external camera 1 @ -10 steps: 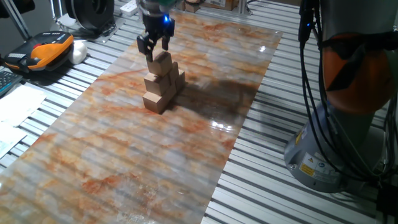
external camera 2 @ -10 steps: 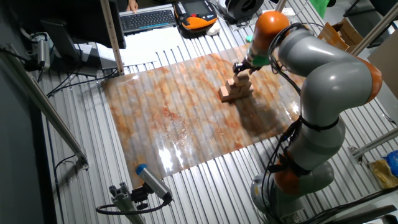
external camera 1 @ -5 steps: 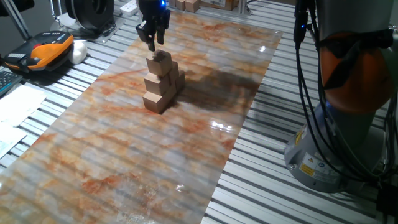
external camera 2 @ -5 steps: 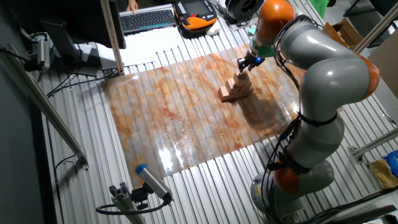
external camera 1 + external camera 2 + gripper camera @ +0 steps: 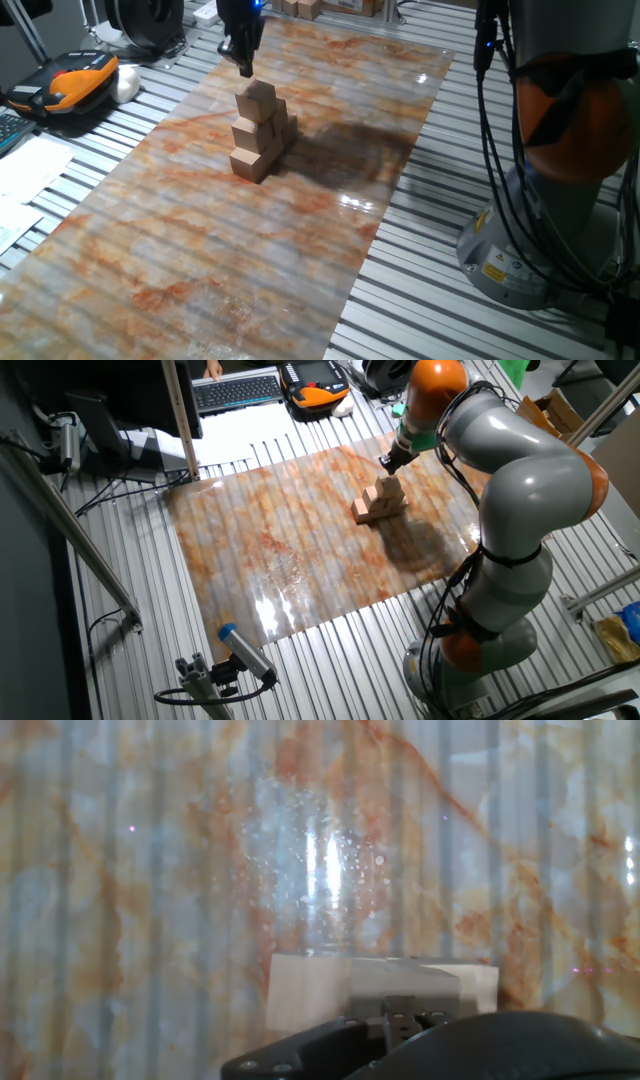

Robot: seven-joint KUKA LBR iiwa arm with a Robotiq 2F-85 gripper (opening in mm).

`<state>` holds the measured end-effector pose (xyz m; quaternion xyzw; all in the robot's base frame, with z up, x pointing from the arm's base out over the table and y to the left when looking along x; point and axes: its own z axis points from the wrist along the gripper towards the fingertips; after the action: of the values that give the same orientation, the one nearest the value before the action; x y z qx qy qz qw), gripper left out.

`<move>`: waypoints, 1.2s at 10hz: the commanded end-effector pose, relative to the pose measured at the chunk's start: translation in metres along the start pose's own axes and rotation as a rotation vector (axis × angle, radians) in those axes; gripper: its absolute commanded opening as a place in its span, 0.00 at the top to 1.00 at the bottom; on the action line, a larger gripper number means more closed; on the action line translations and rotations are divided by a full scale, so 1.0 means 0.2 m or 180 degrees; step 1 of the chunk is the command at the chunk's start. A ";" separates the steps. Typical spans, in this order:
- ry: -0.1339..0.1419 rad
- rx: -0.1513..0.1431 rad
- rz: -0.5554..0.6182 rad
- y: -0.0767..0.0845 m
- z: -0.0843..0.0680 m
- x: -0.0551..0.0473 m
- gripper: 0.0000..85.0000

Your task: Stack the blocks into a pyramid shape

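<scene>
Tan wood pyramid shape point(image 5: 261, 131) is standing on the marbled mat point(image 5: 300, 230), roughly mid-width toward its far end, and it's looking complete to me. From one fixed view I'm counting stepped tiers with a single top block point(image 5: 258, 98) sitting on the row below. I can't separate every cube in the lower rows at this angle, so the full count isn't something I'm confirming.

My gripper point(image 5: 241, 50) is hanging above the top block, clear of it, holding nothing. The jaws are nearly together and closing, though they're small and dark in both fixed views, and the hand view is showing only the housing edge.

Hand view is looking down at pale block tops point(image 5: 380, 990) against the mat.

No loose blocks are showing on the mat in either fixed view. My judgement: stacking is done and what's left is backing away without bumping the pile.
</scene>
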<state>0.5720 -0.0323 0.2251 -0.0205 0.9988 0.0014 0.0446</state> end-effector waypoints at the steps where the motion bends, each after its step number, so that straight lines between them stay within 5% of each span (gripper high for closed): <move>1: -0.0013 0.0040 -0.0028 0.02 0.01 0.00 1.00; 6: -0.0059 -0.0124 -0.0102 0.03 0.00 0.02 1.00; 12: -0.0109 -0.0059 -0.0087 0.10 0.02 0.07 1.00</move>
<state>0.5583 -0.0138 0.2203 -0.0349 0.9974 0.0106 0.0616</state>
